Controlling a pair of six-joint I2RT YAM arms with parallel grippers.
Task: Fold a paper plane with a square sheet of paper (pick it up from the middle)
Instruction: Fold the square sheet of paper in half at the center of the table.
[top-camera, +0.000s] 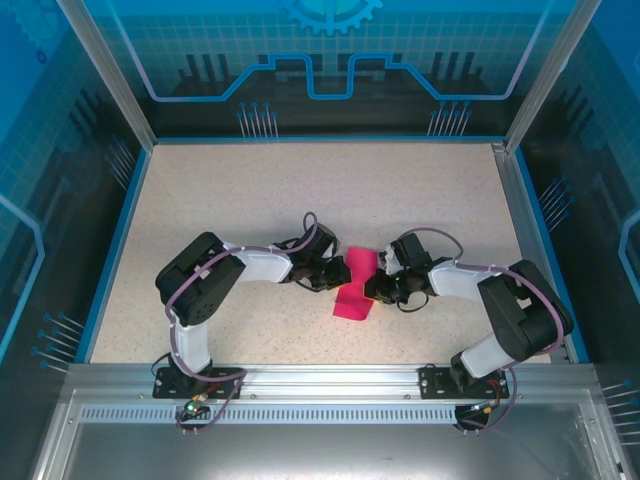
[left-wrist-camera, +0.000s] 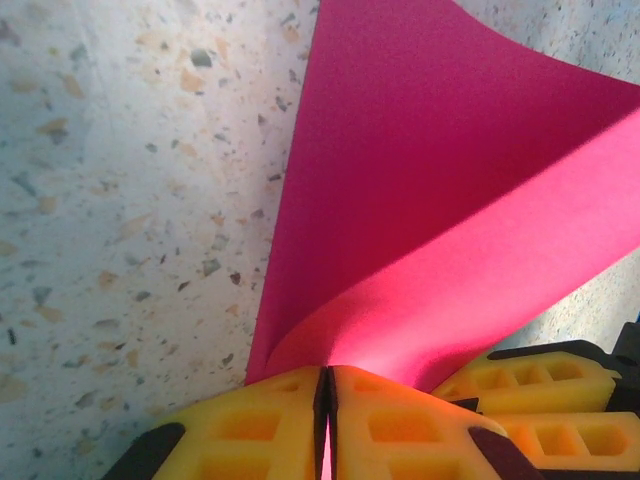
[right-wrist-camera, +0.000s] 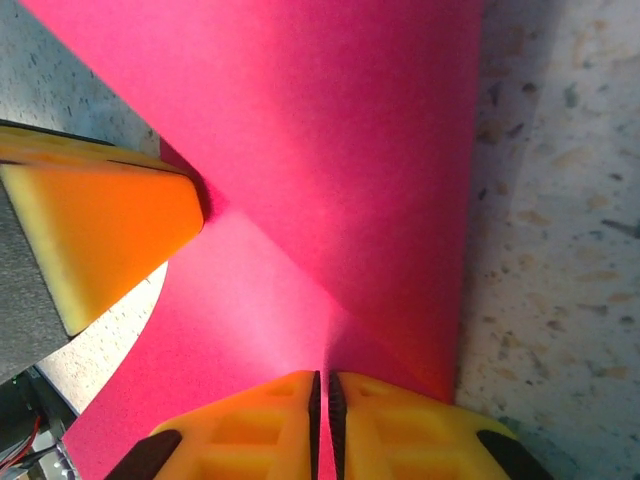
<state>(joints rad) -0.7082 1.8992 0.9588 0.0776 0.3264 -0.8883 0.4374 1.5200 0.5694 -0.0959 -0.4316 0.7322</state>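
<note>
Paper (top-camera: 352, 300) between left hand (top-camera: 333, 282) and right hand (top-camera: 373, 290)

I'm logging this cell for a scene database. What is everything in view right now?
paper: one, magenta, mid-table, bent, pinched from both sides
table: one, speckled beige, under everything
walls: three sides, translucent blue, around the table
rail: one, silver, near edge, under the arm bases
arms: two, black and white, reaching inward to the paper
left fingers: two, yellow, shut on the paper's left side
right fingers: two, yellow, shut on its right side
</note>
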